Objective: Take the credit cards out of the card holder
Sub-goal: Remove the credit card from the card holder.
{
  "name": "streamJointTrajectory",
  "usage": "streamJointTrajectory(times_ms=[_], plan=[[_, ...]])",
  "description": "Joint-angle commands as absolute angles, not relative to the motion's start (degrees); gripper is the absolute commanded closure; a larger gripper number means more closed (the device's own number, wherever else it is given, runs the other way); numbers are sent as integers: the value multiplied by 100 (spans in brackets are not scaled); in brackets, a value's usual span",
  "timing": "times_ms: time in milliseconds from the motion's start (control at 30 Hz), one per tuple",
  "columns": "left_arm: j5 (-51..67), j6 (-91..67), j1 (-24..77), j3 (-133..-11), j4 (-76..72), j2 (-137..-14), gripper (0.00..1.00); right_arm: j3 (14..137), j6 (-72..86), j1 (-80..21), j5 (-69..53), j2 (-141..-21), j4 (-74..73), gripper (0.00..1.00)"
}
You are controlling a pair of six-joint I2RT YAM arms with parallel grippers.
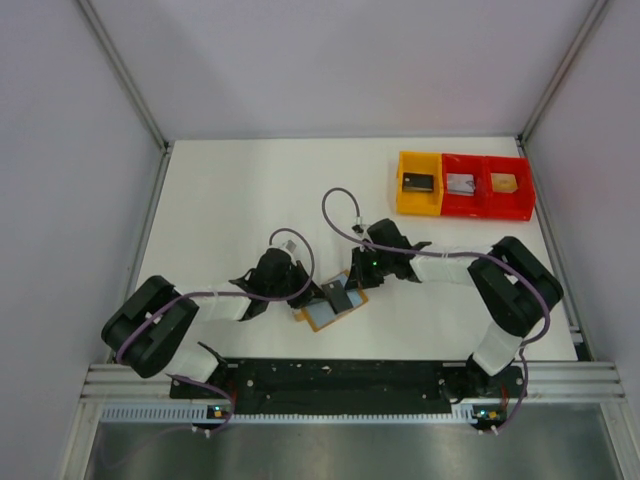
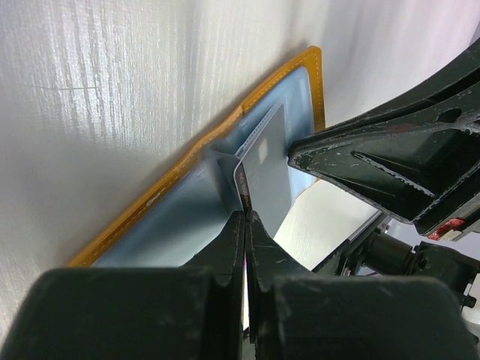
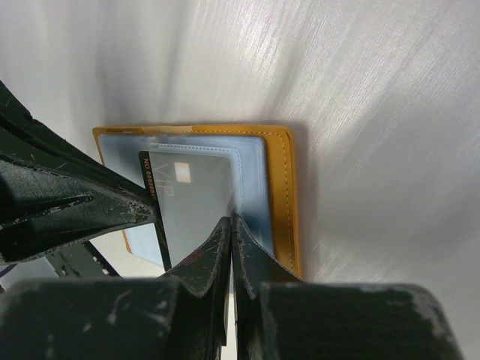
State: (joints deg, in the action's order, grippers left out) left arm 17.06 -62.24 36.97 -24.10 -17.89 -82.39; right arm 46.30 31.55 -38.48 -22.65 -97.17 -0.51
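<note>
The card holder lies open on the table, tan outside with a grey-blue inner face. One credit card, grey with a small chip and a dark edge, stands partly out of its pocket. My left gripper is shut on that card's near edge. In the right wrist view the same credit card reads "VIP". My right gripper is shut, with its tips pressed on the card holder's inner pocket beside the card. The two grippers meet over the wallet from either side.
A yellow tray and a red double tray stand at the back right, each compartment holding a small rectangle. The right gripper's fingers fill the right of the left wrist view. White walls bound the table on three sides.
</note>
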Motion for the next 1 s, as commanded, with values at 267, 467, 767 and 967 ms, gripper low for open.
streamJointTrajectory(times_ms=[267,467,767,967], plan=[[1731,-6231,3621,-2224,-1881,-7972,100,4720,3059,-3630,-1714,-10098,-624,100],[1723,-6258,3577,-2039,-1828,-7735,100,4676,3085,-3560,-1679,-10099,-624,100],[1758,-6416,3560,-1609,-1819,-7138,100,4685,3032,-3559,-1644,-10011,-598,100],[1583,-6583,3551,-1196,-1881,-6514,100,4693,2953,-3559,-1635,-9721,-536,100]])
